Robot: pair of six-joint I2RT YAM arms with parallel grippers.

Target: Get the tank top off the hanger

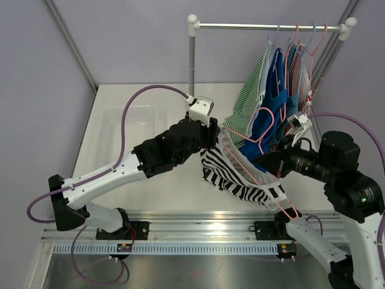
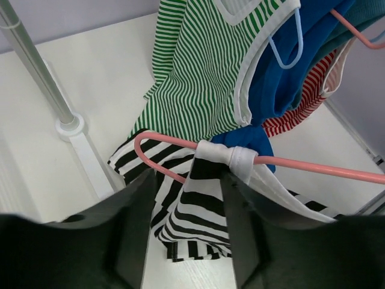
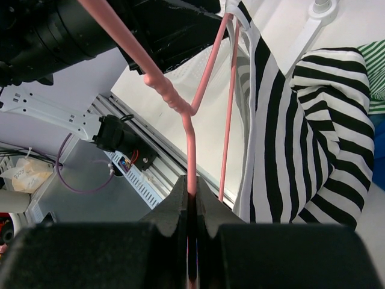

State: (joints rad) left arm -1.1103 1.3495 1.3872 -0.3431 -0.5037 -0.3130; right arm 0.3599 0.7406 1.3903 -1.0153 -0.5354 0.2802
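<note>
Between the fingers [image 2: 135,229] of the left hand [image 2: 187,180] hangs the black-and-white striped tank top [image 2: 192,211]. This hand stands at a medium gap, one finger on each side of the cloth. It is not clamped: a strip of white tabletop [image 2: 90,78] shows between one finger and the fabric. Just beyond the fingertips, the white shoulder strap [image 2: 231,158] is bunched around the arm of the pink hanger [image 2: 313,167]. The rest of the tank top droops below the hanger toward the tabletop.

The right hand [image 3: 191,201] is closed tight on one arm of the same hanger; the pink wire rises straight out from between its fingertips. To one side of that hand, the striped cloth hangs from the hanger's other arm.

Beyond the left hand, a green-striped top [image 2: 204,72], a blue garment [image 2: 289,78] and a red-striped one [image 2: 301,105] hang from a rail [image 1: 271,26].
</note>
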